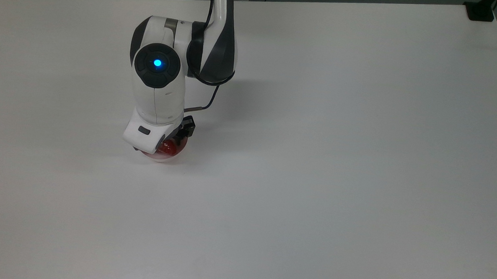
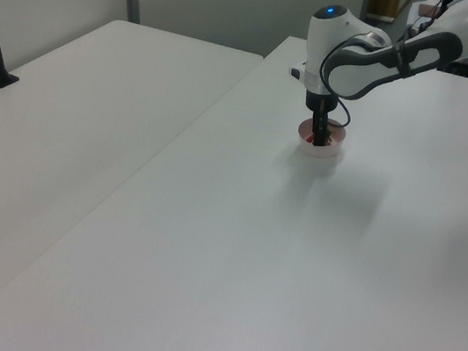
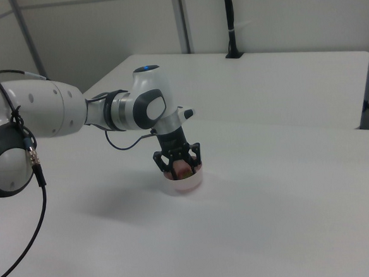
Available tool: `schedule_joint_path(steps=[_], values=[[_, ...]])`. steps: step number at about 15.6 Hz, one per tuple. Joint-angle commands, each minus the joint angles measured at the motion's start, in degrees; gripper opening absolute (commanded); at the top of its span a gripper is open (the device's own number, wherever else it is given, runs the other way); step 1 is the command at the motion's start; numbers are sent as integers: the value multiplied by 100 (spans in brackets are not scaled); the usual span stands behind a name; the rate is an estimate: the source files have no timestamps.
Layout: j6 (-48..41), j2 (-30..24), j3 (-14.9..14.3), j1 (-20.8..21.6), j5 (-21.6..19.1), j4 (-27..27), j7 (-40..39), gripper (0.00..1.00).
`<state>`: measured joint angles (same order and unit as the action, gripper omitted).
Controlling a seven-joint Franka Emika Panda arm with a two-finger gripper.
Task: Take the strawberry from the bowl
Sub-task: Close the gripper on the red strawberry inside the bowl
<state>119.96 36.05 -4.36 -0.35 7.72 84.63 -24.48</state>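
From the top view, the arm's wrist hangs right over the bowl [image 1: 164, 156], so just a crescent of its pale rim and a patch of the red strawberry [image 1: 171, 148] peek out beneath the gripper [image 1: 169, 143]. The bowl sits on the white tabletop [image 1: 335, 160], left of centre as the top view shows it and about midway between the far and near edges.

In the left view, the gripper [image 2: 317, 137] reaches straight down into the bowl [image 2: 320, 146], which stands near the tabletop's far edge; a speck of red shows at the fingertips.

The right view is the clearest. The gripper [image 3: 178, 168] is parted, its dark fingers [image 3: 195, 154] spread to either side of the strawberry [image 3: 180, 170] and below the rim of the bowl [image 3: 183, 183]. The fruit lies inside the bowl between them; it looks as if nothing is pinched yet, though contact is hard to judge.

The strawberry should be light, glossy and probably slippery, and it tapers, so a grip across its broad middle seems safest. A gentle squeeze ought to do; pressing near the tip might squirt it out against the smooth bowl wall.
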Motion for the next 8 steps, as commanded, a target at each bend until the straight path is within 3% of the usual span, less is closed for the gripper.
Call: schedule_joint_path(steps=[1,8], values=[[80,25,-82,79,72,0,-259,53],[45,-124,-100,70,-94,18,-127,48]])
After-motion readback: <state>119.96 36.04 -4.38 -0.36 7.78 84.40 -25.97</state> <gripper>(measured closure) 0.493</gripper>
